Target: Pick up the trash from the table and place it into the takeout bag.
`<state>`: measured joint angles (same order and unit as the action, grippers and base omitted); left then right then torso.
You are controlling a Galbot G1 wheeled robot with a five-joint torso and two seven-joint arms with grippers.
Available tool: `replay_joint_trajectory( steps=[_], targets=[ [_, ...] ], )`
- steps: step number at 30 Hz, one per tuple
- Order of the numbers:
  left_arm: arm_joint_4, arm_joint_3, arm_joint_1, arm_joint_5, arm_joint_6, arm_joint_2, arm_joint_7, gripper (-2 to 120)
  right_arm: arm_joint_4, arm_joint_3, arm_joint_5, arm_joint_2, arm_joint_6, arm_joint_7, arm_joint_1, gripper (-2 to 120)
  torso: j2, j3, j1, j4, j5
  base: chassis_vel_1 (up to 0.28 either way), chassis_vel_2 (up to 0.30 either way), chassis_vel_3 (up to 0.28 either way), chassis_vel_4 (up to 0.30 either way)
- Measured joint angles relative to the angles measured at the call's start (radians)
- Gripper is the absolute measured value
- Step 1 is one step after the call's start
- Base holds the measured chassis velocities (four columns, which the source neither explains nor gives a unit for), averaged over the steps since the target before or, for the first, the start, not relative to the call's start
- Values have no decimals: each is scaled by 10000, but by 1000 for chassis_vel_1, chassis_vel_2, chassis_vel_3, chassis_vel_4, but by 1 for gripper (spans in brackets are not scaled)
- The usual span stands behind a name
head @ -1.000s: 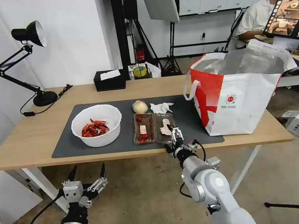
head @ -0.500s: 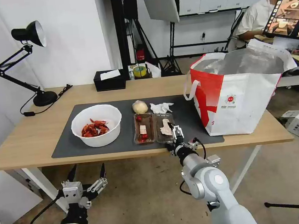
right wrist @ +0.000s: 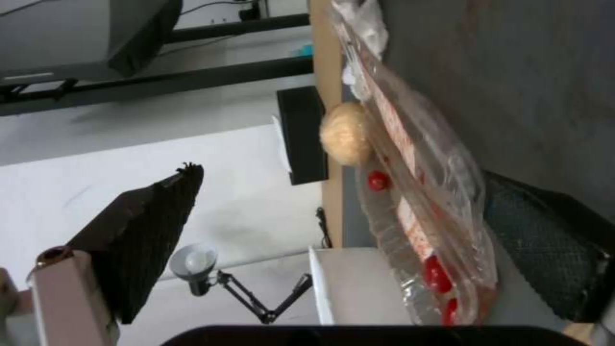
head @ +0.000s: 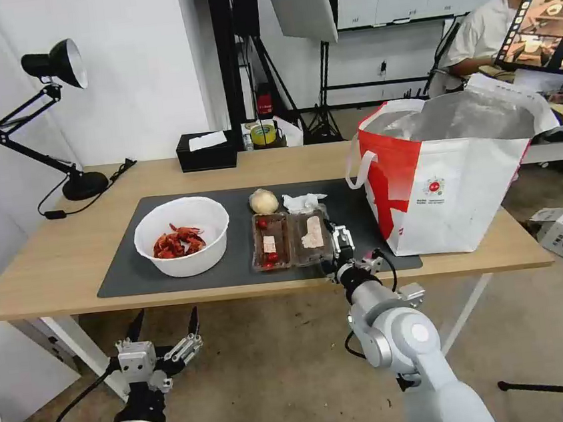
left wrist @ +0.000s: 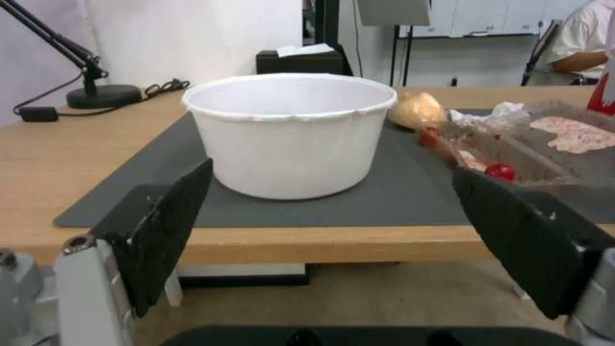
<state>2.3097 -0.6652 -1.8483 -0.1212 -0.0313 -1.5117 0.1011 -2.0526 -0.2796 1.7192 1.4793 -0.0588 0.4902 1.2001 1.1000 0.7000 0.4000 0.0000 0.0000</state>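
My left pincer (head: 163, 325) hangs spread apart in front of the light-wood tabletop (head: 46, 269). My right pincer (head: 338, 242) sits at the clear plastic clamshell tray (head: 290, 239), fingers apart, one under its edge. Beyond the tray lie the beige wrapped ball (head: 264, 201) and crumpled white tissue (head: 302, 202).

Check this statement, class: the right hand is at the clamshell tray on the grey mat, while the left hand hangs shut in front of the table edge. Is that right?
One part is wrong. The left hand does hang in front of the table edge, but it is open: the left wrist view shows its fingers spread wide. The right hand is at the clamshell tray, as stated.
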Motion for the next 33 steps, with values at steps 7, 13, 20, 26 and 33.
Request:
replay_joint_trajectory(
  steps=[7,13,20,26,33],
  targets=[
    [99,-31,-59,-27,3,64,1,100,-358,31,158,-399,157,-29,-147,100,0,0,0,0,0,0,0,0,0],
    [118,-35,-160,-17,5,10,1,100,-584,120,385,-582,461,9,-239,100,0,0,0,0,0,0,0,0,0],
    [284,-53,-337,69,4,-49,5,100,-583,313,877,-769,2849,1173,-958,100,0,0,0,0,0,0,0,0,0],
    [395,-89,-524,205,-9,-138,7,100,-27,531,1152,-644,3569,2483,-2149,100,0,0,0,2,-2,0,0,0,0],
    [481,-143,-625,250,-18,-212,11,100,481,704,1379,-855,3724,2830,-2671,100,0,0,0,1,0,0,0,0,0]
  ],
)
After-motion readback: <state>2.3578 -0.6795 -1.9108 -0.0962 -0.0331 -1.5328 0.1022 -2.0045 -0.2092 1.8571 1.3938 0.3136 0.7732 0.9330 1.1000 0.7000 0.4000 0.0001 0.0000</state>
